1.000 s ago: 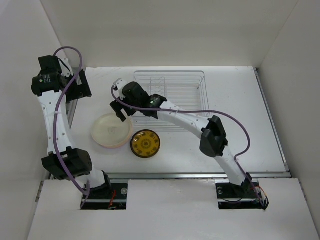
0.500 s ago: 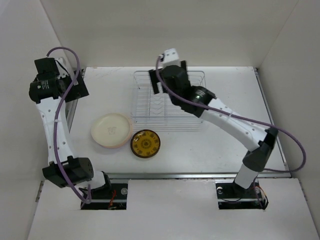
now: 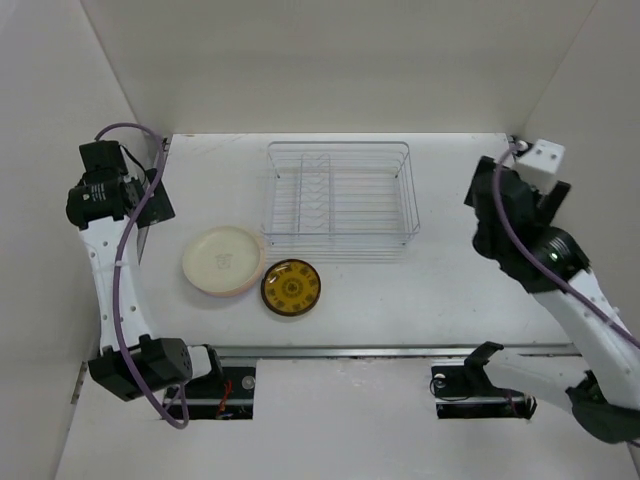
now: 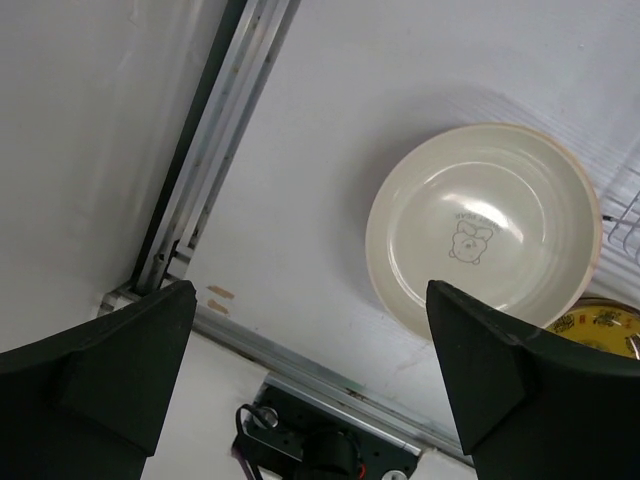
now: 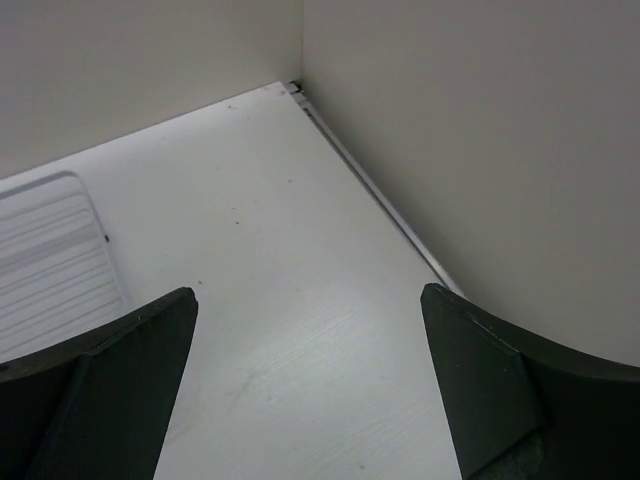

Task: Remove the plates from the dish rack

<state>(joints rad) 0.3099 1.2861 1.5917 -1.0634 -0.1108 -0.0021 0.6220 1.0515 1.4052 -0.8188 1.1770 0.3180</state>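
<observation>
**A:** From above, the dish rack (image 3: 340, 195) sits at the back middle of the table (image 3: 450, 300). It is thin silvery wire with slotted bars, and I see no plate in it.

**B:** Agreed. The cream plate (image 3: 223, 260) and the amber patterned plate (image 3: 291, 288) lie flat in front of its left corner, side by side and close together. It looks unloaded to me, so what's wanted is a clean park — nothing swung low over those two, and the purple cables (image 3: 117, 290) kept off the wire.

**A:** Left wrist view?

**B:** The left gripper (image 4: 310, 290) hangs spread wide, with nothing between its dark wedge fingers (image 4: 100, 370). Below it is the cream plate — glossy, shallow, a small bear drawn in the well — near a metal rail (image 4: 215, 130).

**A:** Right wrist?

**B:** The right gripper (image 5: 308, 292) is spread as well and empty, over the matt white table near the far corner. Only a corner of the rack shows at the left edge.
</observation>
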